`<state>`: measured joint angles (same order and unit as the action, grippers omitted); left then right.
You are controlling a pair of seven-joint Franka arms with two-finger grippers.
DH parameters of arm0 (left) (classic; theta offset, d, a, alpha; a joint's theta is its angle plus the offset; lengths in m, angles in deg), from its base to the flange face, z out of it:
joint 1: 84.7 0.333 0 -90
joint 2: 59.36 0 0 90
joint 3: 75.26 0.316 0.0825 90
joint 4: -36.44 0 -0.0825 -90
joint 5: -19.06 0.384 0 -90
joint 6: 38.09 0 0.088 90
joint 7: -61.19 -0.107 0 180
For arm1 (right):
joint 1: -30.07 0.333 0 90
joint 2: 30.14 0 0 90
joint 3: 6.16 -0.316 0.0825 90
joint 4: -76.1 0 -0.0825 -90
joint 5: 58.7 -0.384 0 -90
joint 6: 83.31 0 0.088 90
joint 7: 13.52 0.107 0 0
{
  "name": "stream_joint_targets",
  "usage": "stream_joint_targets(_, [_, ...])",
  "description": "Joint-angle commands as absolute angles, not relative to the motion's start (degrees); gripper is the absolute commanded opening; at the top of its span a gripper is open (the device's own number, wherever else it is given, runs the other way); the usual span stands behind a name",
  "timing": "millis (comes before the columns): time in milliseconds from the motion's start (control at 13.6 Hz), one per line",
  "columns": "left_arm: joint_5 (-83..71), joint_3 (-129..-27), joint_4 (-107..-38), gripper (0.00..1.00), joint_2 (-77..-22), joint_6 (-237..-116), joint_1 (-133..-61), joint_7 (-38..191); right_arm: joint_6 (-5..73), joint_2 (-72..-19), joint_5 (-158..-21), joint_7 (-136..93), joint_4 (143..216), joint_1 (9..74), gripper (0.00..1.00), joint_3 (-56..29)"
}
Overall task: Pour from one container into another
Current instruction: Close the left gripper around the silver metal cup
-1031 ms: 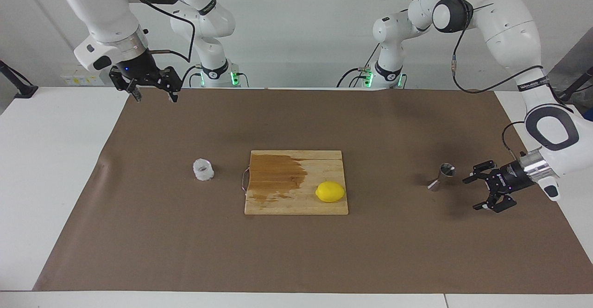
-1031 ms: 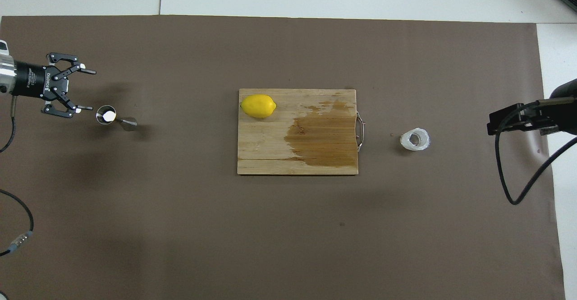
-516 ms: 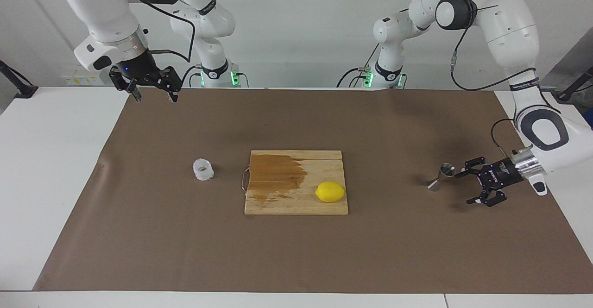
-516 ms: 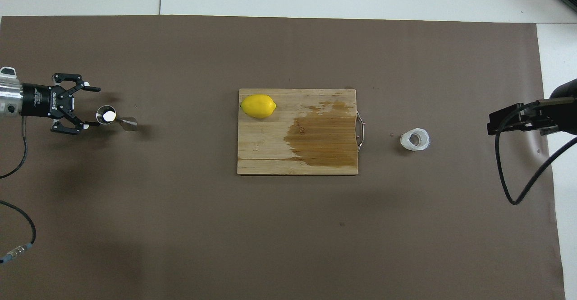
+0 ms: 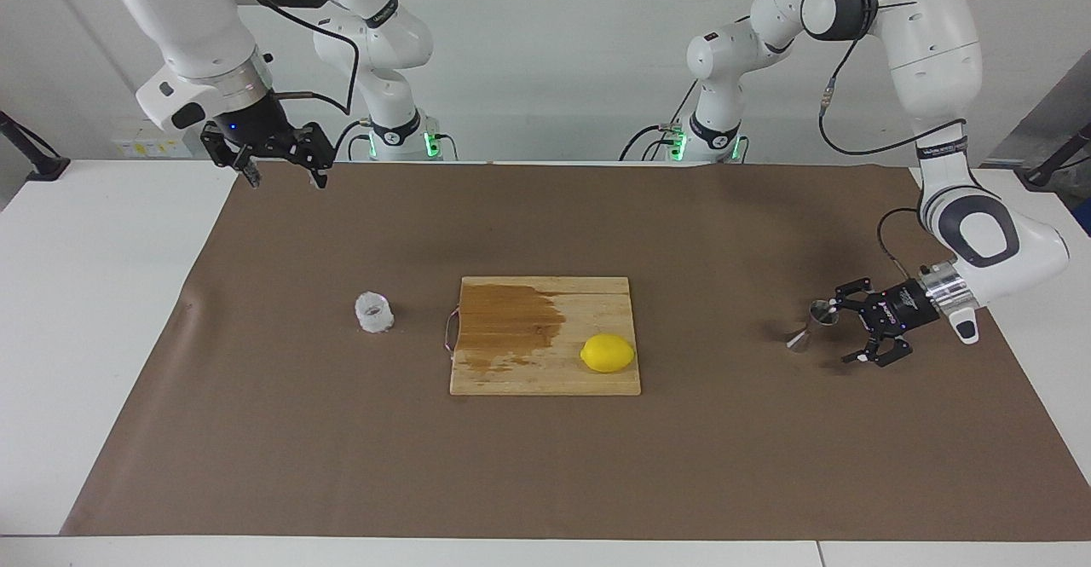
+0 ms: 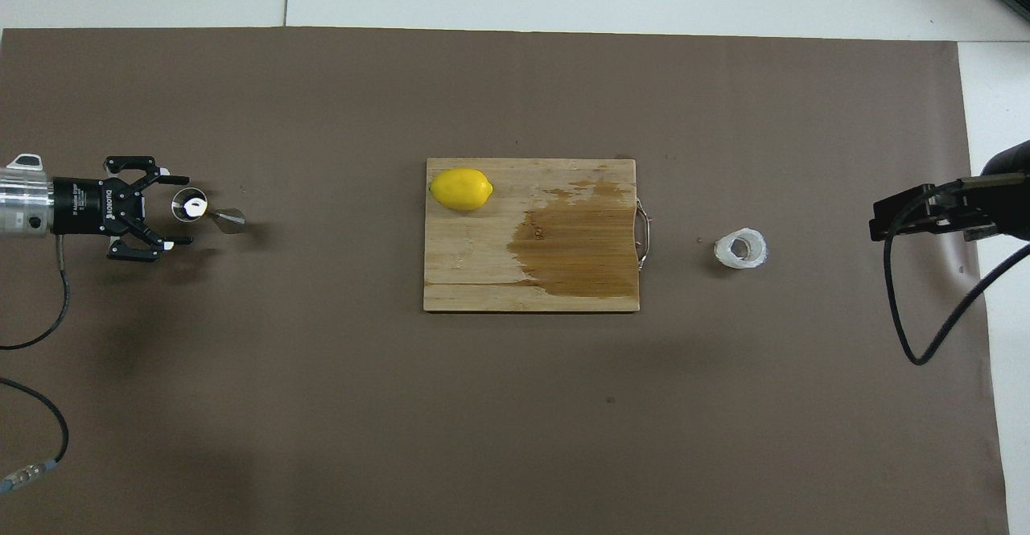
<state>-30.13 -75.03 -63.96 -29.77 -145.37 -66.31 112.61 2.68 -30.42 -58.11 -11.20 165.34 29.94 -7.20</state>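
Observation:
The small whitish crinkly plastic cup [image 5: 373,312] [image 6: 741,248] stands upright on the brown mat, beside the cutting board's handle end, toward the right arm's end of the table. The steel hourglass jigger [image 5: 810,326] [image 6: 193,207] stands upright toward the left arm's end. My left gripper [image 5: 844,326] [image 6: 179,210] is low, slanting down and open, with the jigger's upper cone just at the mouth of its fingers; I see no contact. My right gripper [image 5: 288,182] waits open and empty, raised over the mat toward its own end of the table.
A wooden cutting board [image 5: 545,362] [image 6: 483,269] with a dark wet stain lies mid-table, a yellow lemon [image 5: 608,353] [image 6: 461,189] on its corner toward the left arm's end. A brown mat [image 5: 545,465] covers the table.
The left gripper has come in toward the jigger, staying open, until its fingertips reach the jigger's sides. The right arm, the cup and the jigger have stayed put.

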Motion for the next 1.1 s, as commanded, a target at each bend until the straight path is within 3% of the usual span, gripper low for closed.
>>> stream_joint_targets(0, [-31.48,-75.17,-67.79,1.00,-32.29,-147.07,-66.07,112.52,2.12,-30.05,-58.26,-11.23,165.39,29.63,1.00,-7.39])
stream_joint_targets(1031, [-38.51,-75.79,-71.31,1.00,-33.78,-145.84,-67.12,106.37,2.12,-30.05,-58.26,-11.23,165.39,29.63,1.00,-7.39])
